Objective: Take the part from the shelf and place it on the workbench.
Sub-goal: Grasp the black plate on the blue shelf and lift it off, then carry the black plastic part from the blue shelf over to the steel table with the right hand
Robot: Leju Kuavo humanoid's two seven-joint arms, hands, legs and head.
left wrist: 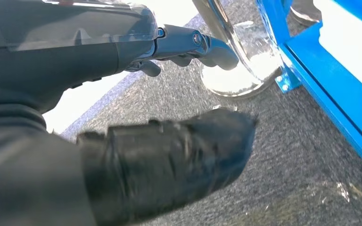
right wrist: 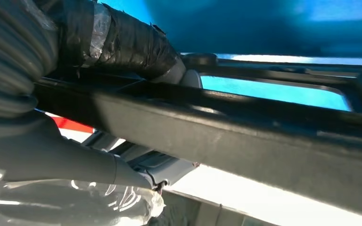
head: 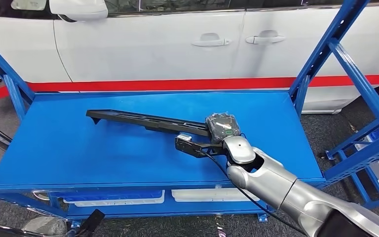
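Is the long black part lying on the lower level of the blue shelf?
No, the long black part is on the top blue shelf, with the right robot hand gripping one end.

Long black plastic part (head: 145,120) lies diagonally on blue workbench (head: 79,148), near end gripped.

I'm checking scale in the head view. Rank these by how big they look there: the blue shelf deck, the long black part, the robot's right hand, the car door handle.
1. blue shelf deck
2. long black part
3. right hand
4. car door handle, though it sits farther from the camera.
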